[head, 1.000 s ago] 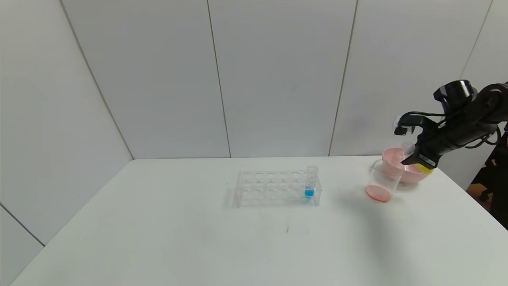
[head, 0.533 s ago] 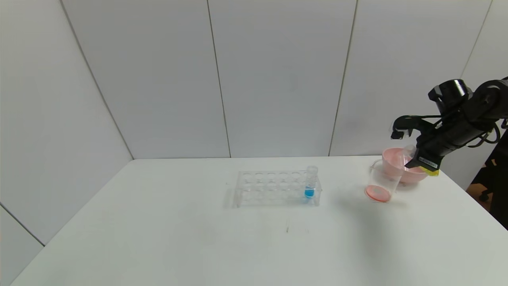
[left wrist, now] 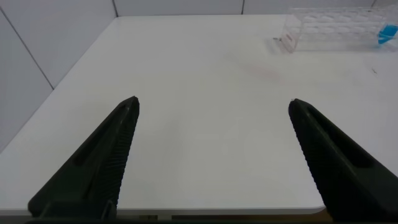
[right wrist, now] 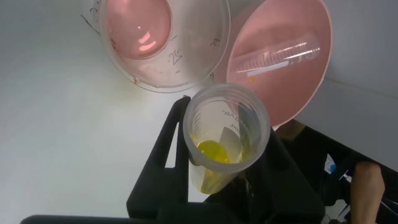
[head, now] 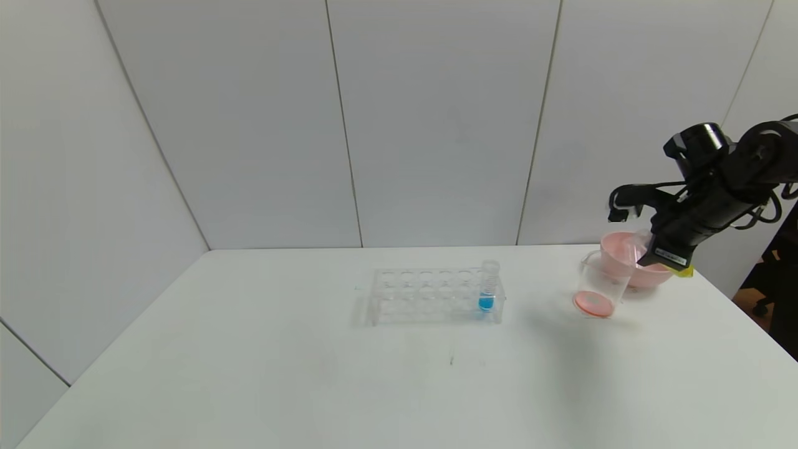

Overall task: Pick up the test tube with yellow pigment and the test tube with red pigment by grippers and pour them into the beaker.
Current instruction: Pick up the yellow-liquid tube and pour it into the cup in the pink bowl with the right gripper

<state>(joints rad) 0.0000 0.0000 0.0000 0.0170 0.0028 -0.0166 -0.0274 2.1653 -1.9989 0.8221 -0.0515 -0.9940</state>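
Gripping the yellow-pigment test tube (right wrist: 224, 134), the right tool (head: 664, 255) hovers beside the beaker (head: 600, 284).

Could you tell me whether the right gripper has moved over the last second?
Yes. The right gripper, shut on the test tube with yellow pigment, has shifted slightly sideways and tilted above the pink bowl, which stayed put.

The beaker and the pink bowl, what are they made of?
The beaker looks like clear glass or plastic: you see the red liquid through it, with printed marks. The pink bowl looks like smooth, matte plastic, solid pink all through.
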